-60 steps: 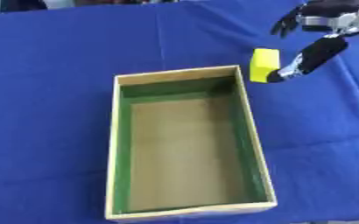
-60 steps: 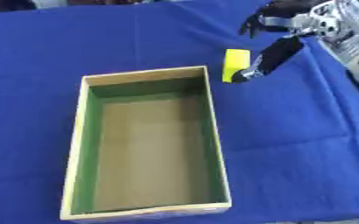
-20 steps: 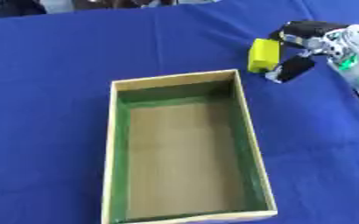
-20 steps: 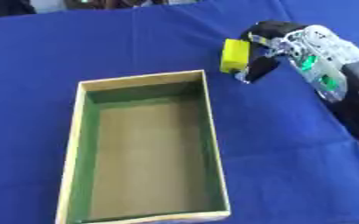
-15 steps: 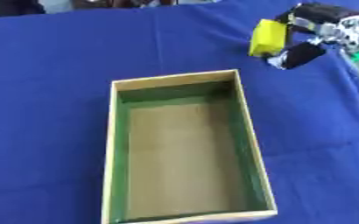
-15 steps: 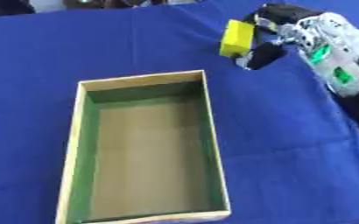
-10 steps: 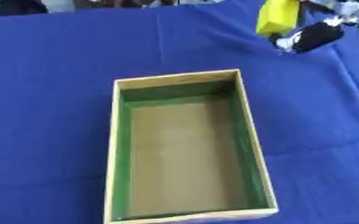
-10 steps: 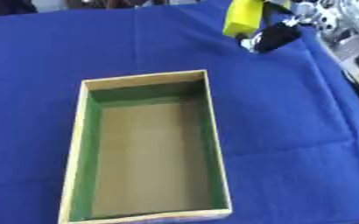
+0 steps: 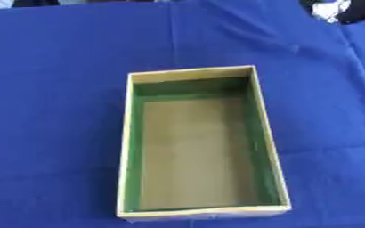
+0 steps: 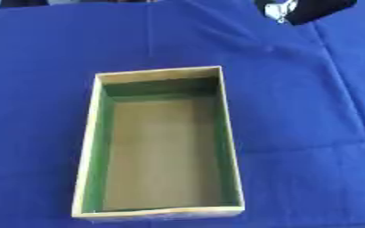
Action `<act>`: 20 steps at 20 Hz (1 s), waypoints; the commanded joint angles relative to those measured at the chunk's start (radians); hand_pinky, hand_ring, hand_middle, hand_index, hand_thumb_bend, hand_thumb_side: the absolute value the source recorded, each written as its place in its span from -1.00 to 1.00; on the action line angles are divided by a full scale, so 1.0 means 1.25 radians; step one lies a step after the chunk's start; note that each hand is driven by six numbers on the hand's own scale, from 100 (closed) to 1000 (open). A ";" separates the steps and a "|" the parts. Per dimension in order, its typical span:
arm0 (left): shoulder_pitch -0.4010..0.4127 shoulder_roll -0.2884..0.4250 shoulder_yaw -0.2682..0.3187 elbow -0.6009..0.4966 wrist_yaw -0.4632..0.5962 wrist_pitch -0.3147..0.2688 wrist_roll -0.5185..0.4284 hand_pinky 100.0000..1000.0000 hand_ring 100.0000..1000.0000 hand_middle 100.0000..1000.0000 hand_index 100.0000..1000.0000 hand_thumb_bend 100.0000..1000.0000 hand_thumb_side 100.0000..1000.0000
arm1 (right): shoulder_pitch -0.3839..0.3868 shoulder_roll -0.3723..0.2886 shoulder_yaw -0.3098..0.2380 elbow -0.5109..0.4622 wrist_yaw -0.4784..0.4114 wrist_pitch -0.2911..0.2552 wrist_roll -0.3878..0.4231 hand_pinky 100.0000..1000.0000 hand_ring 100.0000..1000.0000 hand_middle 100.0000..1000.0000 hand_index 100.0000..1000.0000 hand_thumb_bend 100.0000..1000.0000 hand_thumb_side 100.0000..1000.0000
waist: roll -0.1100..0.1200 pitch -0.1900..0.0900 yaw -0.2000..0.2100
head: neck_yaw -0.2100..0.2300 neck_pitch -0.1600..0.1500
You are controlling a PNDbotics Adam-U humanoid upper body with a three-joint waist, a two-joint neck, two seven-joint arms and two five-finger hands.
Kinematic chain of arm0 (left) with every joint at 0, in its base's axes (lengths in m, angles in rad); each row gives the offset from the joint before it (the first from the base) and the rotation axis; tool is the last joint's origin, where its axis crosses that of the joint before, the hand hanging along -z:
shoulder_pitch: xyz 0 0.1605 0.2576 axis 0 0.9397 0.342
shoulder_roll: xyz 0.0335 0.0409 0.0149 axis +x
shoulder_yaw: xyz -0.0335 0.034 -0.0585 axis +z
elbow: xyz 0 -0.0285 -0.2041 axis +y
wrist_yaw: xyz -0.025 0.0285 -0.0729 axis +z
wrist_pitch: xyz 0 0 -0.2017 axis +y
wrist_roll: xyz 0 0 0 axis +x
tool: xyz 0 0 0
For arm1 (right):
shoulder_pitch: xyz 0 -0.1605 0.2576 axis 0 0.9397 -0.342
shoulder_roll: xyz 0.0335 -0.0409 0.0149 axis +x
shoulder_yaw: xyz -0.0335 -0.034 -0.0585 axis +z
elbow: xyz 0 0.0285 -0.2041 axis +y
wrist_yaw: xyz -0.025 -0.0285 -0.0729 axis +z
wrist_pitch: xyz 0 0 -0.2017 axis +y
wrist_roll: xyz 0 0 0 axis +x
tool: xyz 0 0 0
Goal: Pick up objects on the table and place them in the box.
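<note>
Box empty, no object visible | right hand at top edge, fingers unreadable | step: carry-over; next: lower into box

Right hand: black casing, silver-white patch, blurred.

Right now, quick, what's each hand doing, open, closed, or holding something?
Left hand: not in view.
Right hand: only a black and silver part shows at the top edge; open or closed cannot be told.
</note>
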 commanded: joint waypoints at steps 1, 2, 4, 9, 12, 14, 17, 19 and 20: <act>-0.006 0.031 0.000 -0.014 0.003 0.000 -0.003 0.17 0.48 0.41 0.47 -0.98 1.00 | -0.015 -0.033 -0.008 -0.092 -0.037 0.029 0.033 0.25 0.24 -0.36 -0.10 -1.00 -0.15 | -0.003 -0.022 -0.001 | 0.002 0.005; -0.006 0.031 0.000 -0.014 0.003 -0.001 -0.003 0.17 0.48 0.41 0.47 -0.98 1.00 | -0.022 -0.028 -0.004 -0.099 -0.047 0.030 0.042 0.24 0.24 -0.37 -0.10 -1.00 -0.15 | -0.003 -0.023 -0.001 | 0.001 0.004; -0.006 0.031 0.000 -0.014 0.004 -0.001 -0.003 0.17 0.48 0.41 0.47 -0.98 1.00 | -0.032 -0.022 0.002 -0.104 -0.056 0.030 0.054 0.24 0.24 -0.37 -0.10 -1.00 -0.15 | -0.003 -0.024 -0.003 | 0.001 0.004; -0.008 0.029 -0.003 -0.014 0.005 -0.002 -0.005 0.17 0.49 0.41 0.46 -0.98 1.00 | -0.073 0.020 0.044 -0.106 -0.071 0.022 0.096 0.22 0.22 -0.37 -0.10 -1.00 -0.16 | -0.004 -0.025 -0.006 | -0.005 -0.002; -0.010 0.029 -0.004 -0.014 0.006 -0.002 -0.007 0.17 0.49 0.41 0.46 -0.98 1.00 | -0.094 0.049 0.066 -0.106 -0.074 0.026 0.124 0.21 0.21 -0.37 -0.10 -1.00 -0.17 | -0.004 -0.026 -0.007 | -0.006 -0.004; -0.010 0.028 -0.005 -0.014 0.006 -0.001 -0.007 0.17 0.49 0.41 0.46 -0.98 1.00 | -0.106 0.070 0.082 -0.106 -0.077 0.032 0.147 0.21 0.21 -0.37 -0.10 -1.00 -0.17 | -0.004 -0.026 -0.007 | -0.007 -0.005; -0.011 0.027 -0.006 -0.014 0.006 -0.001 -0.008 0.17 0.49 0.42 0.46 -0.99 1.00 | -0.119 0.101 0.103 -0.106 -0.077 0.043 0.179 0.20 0.21 -0.37 -0.10 -1.00 -0.18 | -0.004 -0.027 -0.007 | -0.009 -0.006; -0.011 0.027 -0.006 -0.014 0.006 -0.001 -0.008 0.17 0.49 0.42 0.46 -0.99 1.00 | -0.124 0.118 0.114 -0.106 -0.074 0.049 0.196 0.20 0.20 -0.38 -0.11 -1.00 -0.18 | -0.005 -0.027 -0.007 | -0.010 -0.008; -0.011 0.027 -0.006 -0.014 0.006 -0.001 -0.008 0.17 0.49 0.42 0.46 -0.99 1.00 | -0.126 0.124 0.118 -0.106 -0.071 0.052 0.202 0.20 0.20 -0.38 -0.11 -1.00 -0.18 | -0.005 -0.027 -0.007 | -0.010 -0.008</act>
